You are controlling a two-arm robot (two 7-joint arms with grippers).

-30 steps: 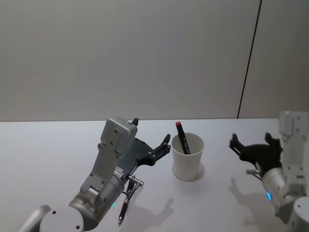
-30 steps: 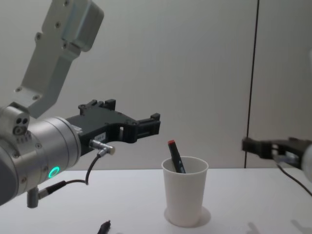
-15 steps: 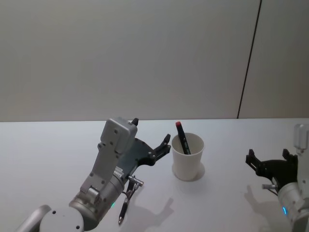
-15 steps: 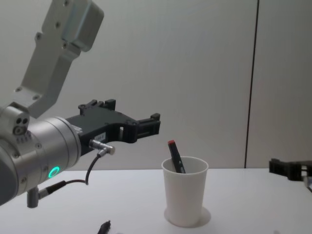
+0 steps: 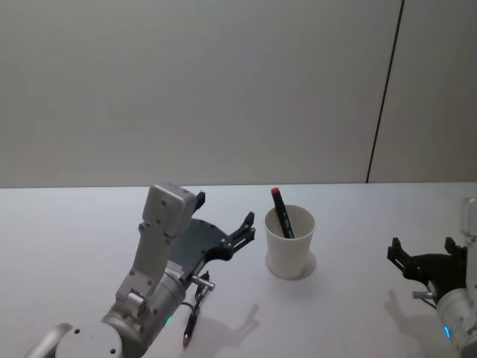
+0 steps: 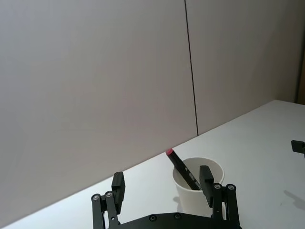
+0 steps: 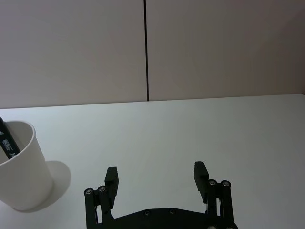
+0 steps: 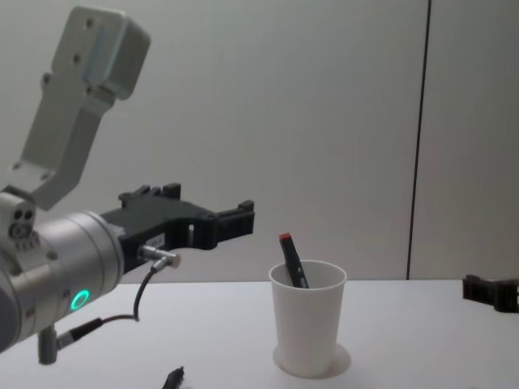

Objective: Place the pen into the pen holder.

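The pen holder [image 5: 289, 245] is a white paper cup standing upright on the white table. A dark pen [image 5: 282, 215] with a red top leans inside it, its end above the rim. My left gripper [image 5: 224, 211] hovers open and empty just left of the cup, above the table. In the left wrist view the left gripper [image 6: 162, 182] frames the cup [image 6: 194, 202] and the pen [image 6: 183, 170]. Far to the right my right gripper [image 5: 422, 250] is open and empty, low over the table. From the chest I see the cup [image 8: 306, 324] and the pen [image 8: 292, 261].
Another dark pen [image 5: 191, 321] lies on the table under my left arm, its end showing in the chest view [image 8: 173, 377]. A plain wall with a dark vertical seam [image 5: 384, 97] stands behind the table [image 5: 67, 231].
My left gripper has drawn back a little to the left, away from the cup. My right gripper has moved right and down, away from the cup. Cup and pen have not moved.
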